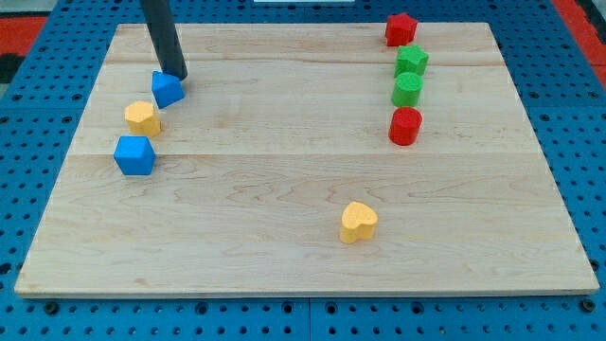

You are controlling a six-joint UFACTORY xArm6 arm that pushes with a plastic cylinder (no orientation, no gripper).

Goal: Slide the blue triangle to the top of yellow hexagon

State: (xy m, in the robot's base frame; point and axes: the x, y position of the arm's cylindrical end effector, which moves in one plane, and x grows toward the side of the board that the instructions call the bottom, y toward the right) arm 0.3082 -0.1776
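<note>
1. Eight blocks are counted on the wooden desk (303,180), and one dark rod comes down from the view's top.
2. No gripper is present on this arm, so nothing can be grasped or released; only my tip (176,74) is there, and it is placed right at the upper edge of the blue triangle (168,89), touching it or almost touching.
3. The blue triangle is found just below my tip, and the yellow hexagon (143,117) lies just beyond it, lower and a little toward the view's left.
4. The triangle is judged to be already close to the top side of the hexagon; probably only a small correction is still needed.
5. A blue cube (134,155) is seen further below the hexagon.
6. Far to the view's right of my tip, a red star (401,29), two green blocks (410,61) and a red cylinder (405,126) stand in a column.
7. A yellow heart (358,222) lies well apart, toward the view's bottom.
</note>
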